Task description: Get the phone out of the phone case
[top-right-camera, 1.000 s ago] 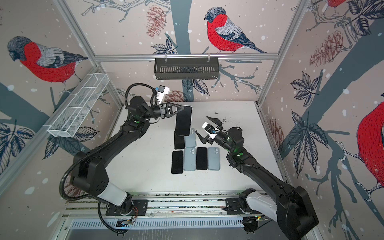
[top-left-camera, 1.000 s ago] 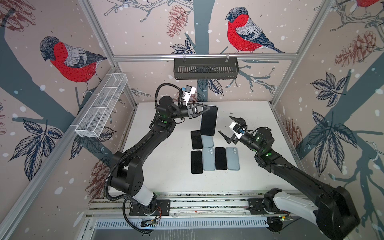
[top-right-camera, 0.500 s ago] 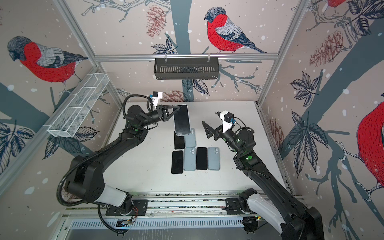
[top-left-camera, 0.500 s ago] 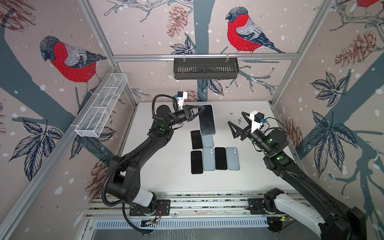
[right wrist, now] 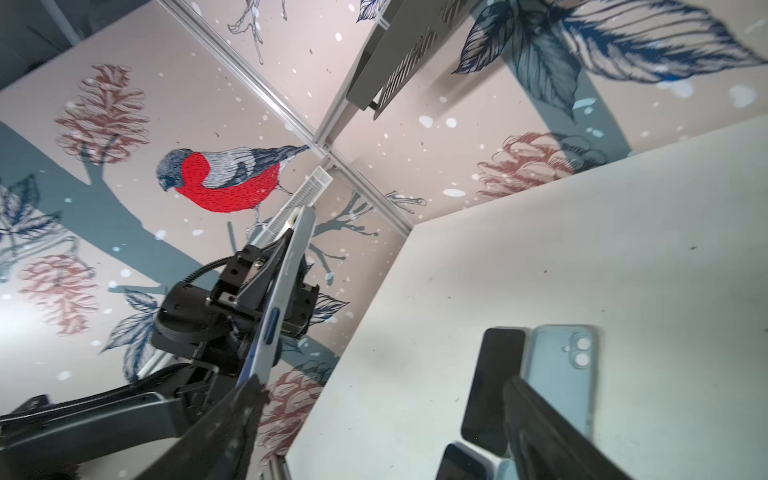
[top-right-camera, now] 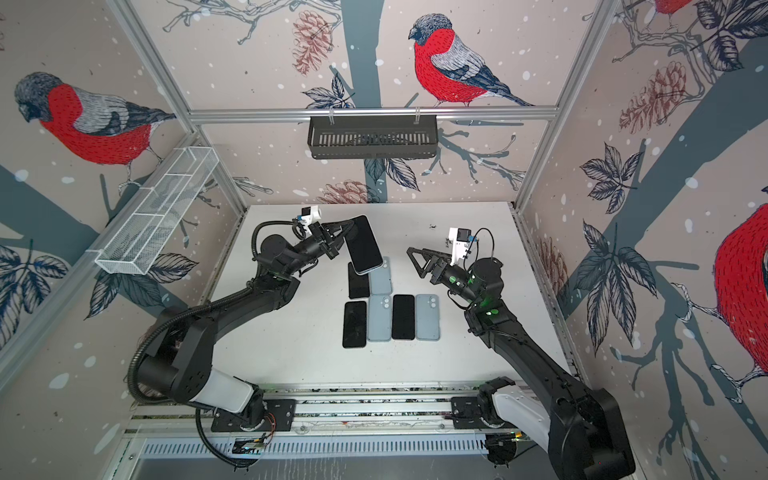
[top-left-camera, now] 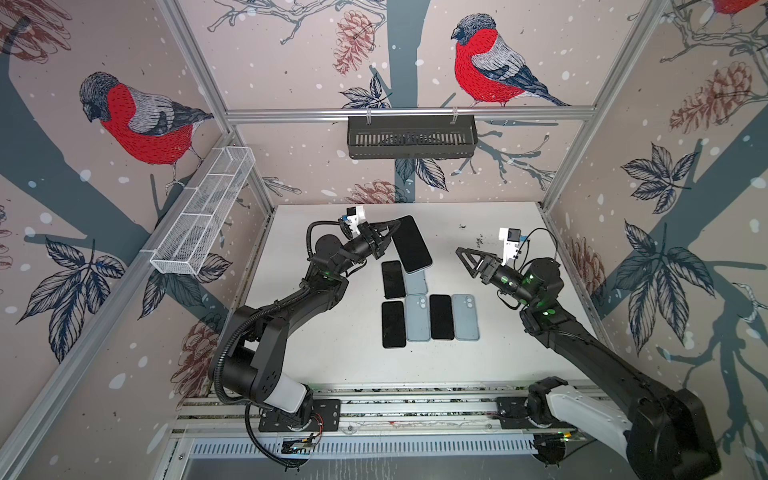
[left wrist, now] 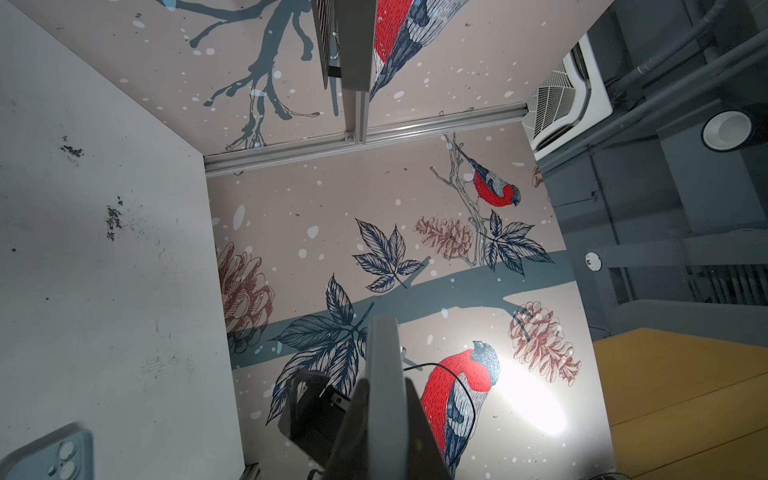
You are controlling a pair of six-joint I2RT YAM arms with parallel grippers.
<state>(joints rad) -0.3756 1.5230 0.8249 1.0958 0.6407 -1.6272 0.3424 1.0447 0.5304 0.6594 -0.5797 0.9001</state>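
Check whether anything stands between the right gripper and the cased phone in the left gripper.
Nothing visible does. Only open air separates the right gripper from the cased phone that the left gripper holds raised; the phones lying flat sit lower, below that line.

Robot lab cell — aluminium frame (top-left-camera: 409, 111), bird-print walls (top-left-camera: 291, 62), base rail (top-left-camera: 415, 405).
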